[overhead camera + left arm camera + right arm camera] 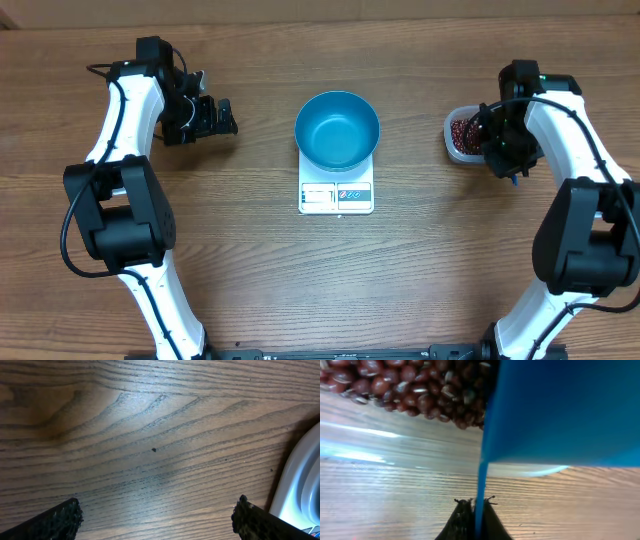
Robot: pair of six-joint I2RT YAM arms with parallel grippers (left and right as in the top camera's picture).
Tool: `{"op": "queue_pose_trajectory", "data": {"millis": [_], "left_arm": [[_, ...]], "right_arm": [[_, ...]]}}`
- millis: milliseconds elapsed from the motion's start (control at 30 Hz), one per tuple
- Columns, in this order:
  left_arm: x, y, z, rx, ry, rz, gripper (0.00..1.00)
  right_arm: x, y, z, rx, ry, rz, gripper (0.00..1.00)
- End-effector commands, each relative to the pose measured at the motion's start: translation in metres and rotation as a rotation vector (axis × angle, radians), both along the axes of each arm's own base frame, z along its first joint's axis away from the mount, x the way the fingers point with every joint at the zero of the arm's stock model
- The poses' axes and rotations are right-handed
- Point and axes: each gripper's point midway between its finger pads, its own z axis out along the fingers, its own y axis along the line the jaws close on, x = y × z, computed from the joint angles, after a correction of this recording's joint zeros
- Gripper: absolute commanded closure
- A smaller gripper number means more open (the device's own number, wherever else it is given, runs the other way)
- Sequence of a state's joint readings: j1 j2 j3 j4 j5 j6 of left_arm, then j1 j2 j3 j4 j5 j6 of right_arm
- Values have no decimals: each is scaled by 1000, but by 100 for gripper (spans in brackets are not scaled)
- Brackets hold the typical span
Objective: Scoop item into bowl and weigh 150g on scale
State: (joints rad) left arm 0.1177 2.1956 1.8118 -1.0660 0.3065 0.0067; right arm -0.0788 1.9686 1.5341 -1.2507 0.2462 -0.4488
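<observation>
Blue plastic runs edge-on between the black fingers (462, 520) of our right gripper (475, 507), which are closed tight on it with no gap showing on either side. It is the handle of the scoop (560, 410), whose broad body fills the wrist view from 12 to 3 o'clock. Just beyond the scoop, toward 11 o'clock, lie the beans (395, 385), a glossy red-brown heap inside the clear tub (455, 148). We cannot tell whether the scoop touches the heap.

From overhead, the tub stands at 3 o'clock from the bowl (337, 130), well apart from it, with our right arm hanging over its outer side. The bowl sits on the scale (336, 195), covering its 12 o'clock half and overhanging both sides. The display and buttons show along the 6 o'clock edge. We see no beans in the bowl.

Our left gripper (215, 115) is at 9 o'clock from the bowl, near it but apart. Its fingers (57, 520) are spread wide and hold nothing, with only the wooden table (300, 280) between them.
</observation>
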Motion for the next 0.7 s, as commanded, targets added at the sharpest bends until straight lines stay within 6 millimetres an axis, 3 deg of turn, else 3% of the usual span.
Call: {"op": "queue_pose_trajectory", "data": {"millis": [0,100,233,500,533,600,667], "left_arm": [[2,-3,-2,5,-4,-22,0],[2,-2,-2,5,-4,-21,1],[2,-2,-2,5,-4,-21,0],[2,-2,-2,5,-4,-21,0],[2,-2,-2,5,-4,-21,0],[2,-2,-2,5,-4,-21,0],[2,-2,-2,5,-4,-21,0]], "right_arm": [[12,11,-10,65,1,6,75],[18,11,-6,63,-18,1,67],[19,11,-4,62,-27,-10,72],[41,-7,23,52,-127,-107,65],[43,-8,27,56,-138,-123,67],[40,-6,29,78,-125,-128,82],[36,-6,28,79,-109,-130,87]]}}
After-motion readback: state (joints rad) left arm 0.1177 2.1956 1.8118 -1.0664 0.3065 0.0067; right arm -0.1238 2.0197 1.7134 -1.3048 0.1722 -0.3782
